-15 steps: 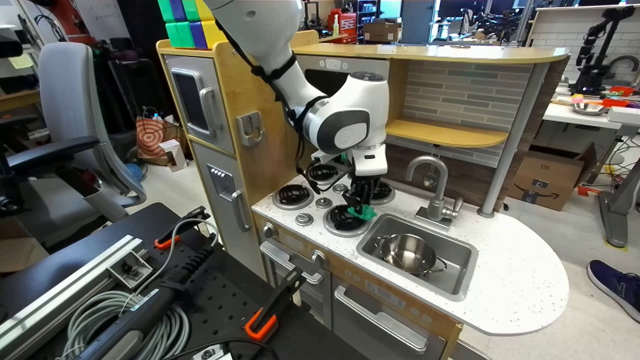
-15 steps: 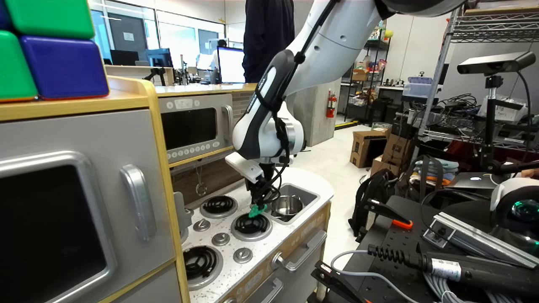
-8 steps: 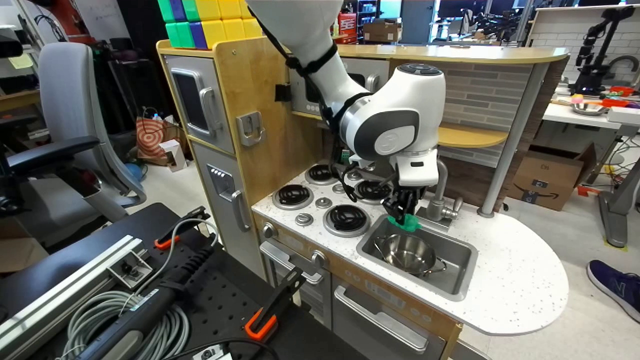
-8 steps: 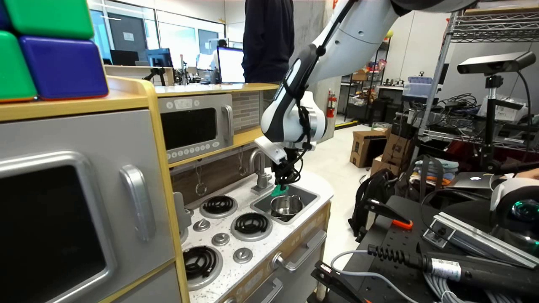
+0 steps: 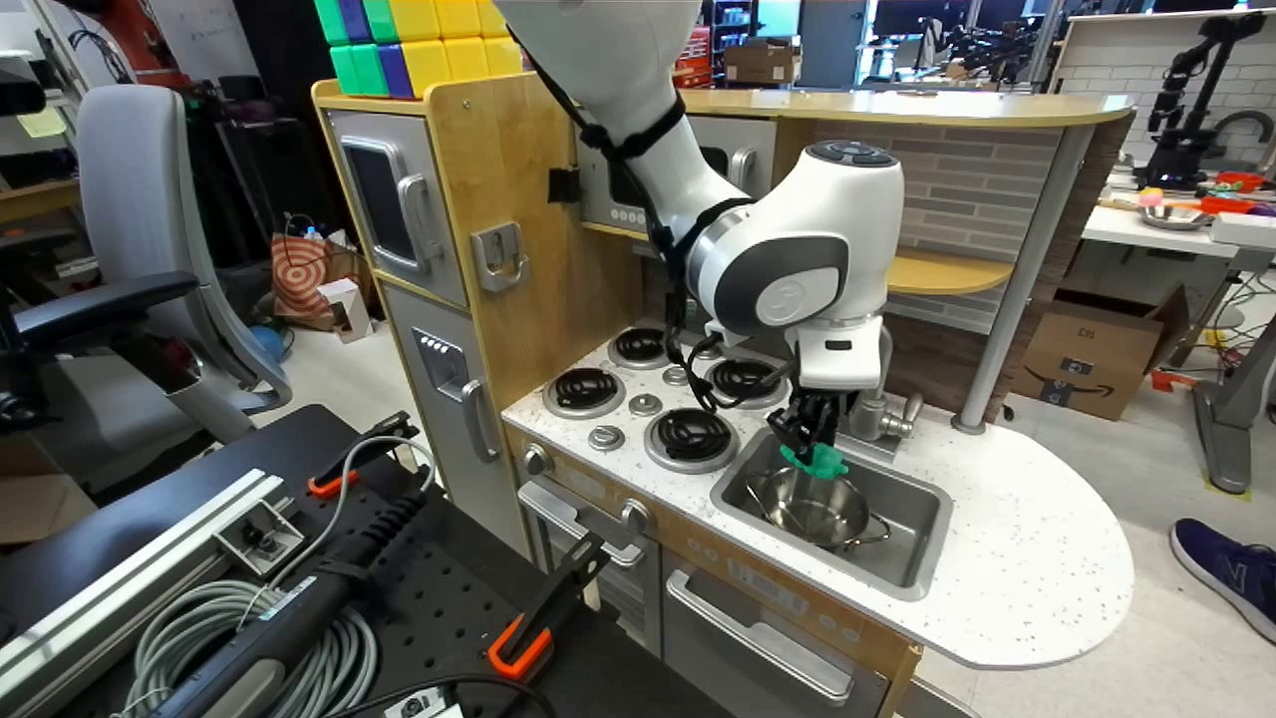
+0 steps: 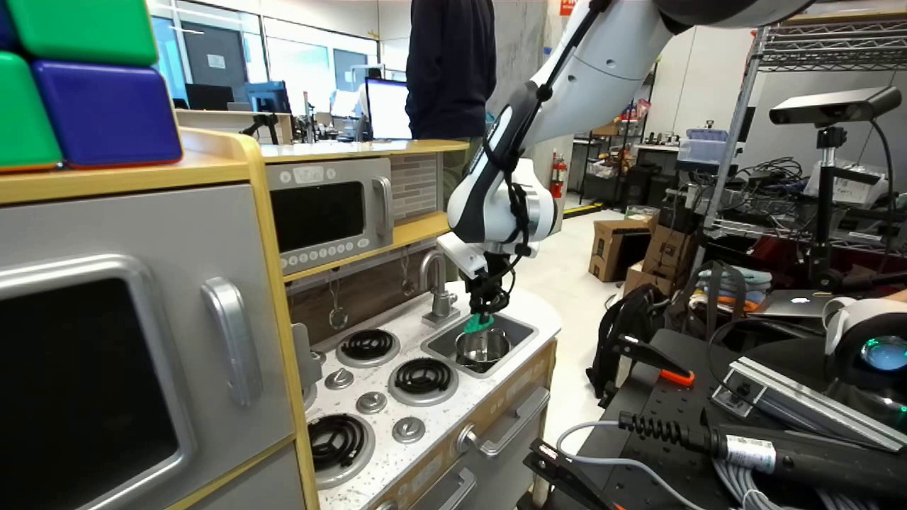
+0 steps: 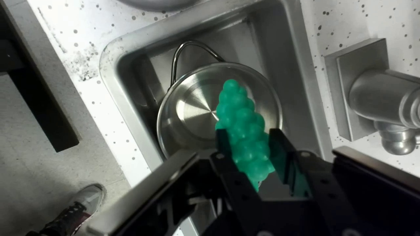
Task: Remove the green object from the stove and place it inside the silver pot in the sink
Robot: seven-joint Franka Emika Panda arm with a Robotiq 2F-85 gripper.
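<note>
Gripper (image 7: 248, 139) clamped on bumpy green object (image 7: 242, 114), holding it over silver pot (image 7: 188, 121) — off stove (image 5: 681, 397). Pot sits inside sink (image 7: 283, 59), wire handle (image 7: 191, 43) looping out in wrist view — curved faucet (image 6: 442, 300) just beside sink.

The speckled white counter (image 5: 1027, 538) is carrying four coil burners (image 5: 691, 436), silver knobs (image 5: 606, 437), a gooseneck faucet (image 6: 442, 303) and an inset rectangular sink (image 5: 909, 524).

Bright exterior views, washed-out monitor (image 6: 388, 110), dimmer wrist view, silver pot (image 7: 196, 109) glinting, gripper (image 7: 248, 137) softly blurred
</note>
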